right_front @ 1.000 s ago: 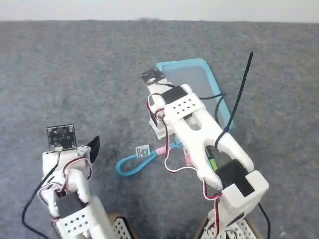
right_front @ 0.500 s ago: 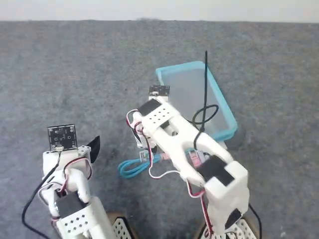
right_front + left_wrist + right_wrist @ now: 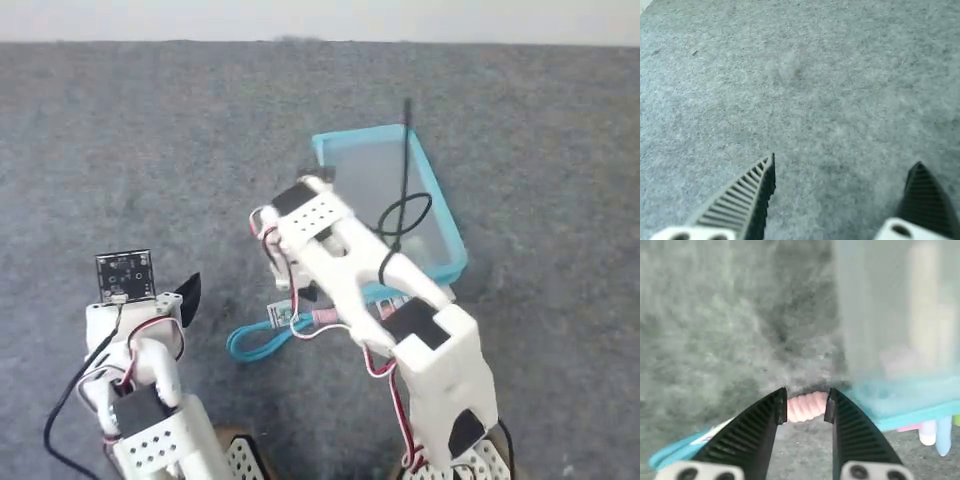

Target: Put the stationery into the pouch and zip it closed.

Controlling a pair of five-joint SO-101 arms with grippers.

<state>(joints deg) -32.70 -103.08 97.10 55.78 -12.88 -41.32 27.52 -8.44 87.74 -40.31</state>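
The right wrist view shows what the arm covers from above: the right gripper (image 3: pixel 807 395), part open, is over a pink ribbed cord (image 3: pixel 802 409) at the near edge of the pouch (image 3: pixel 890 340). The pouch is a translucent, teal-rimmed rectangle lying right of centre on the fuzzy grey surface (image 3: pixel 800 75). Pen tips (image 3: pixel 932 432) show beside its rim. A teal loop (image 3: pixel 255 340) trails left. The left gripper (image 3: pixel 840 195), wide open with ridged fingers, hovers empty at near left.
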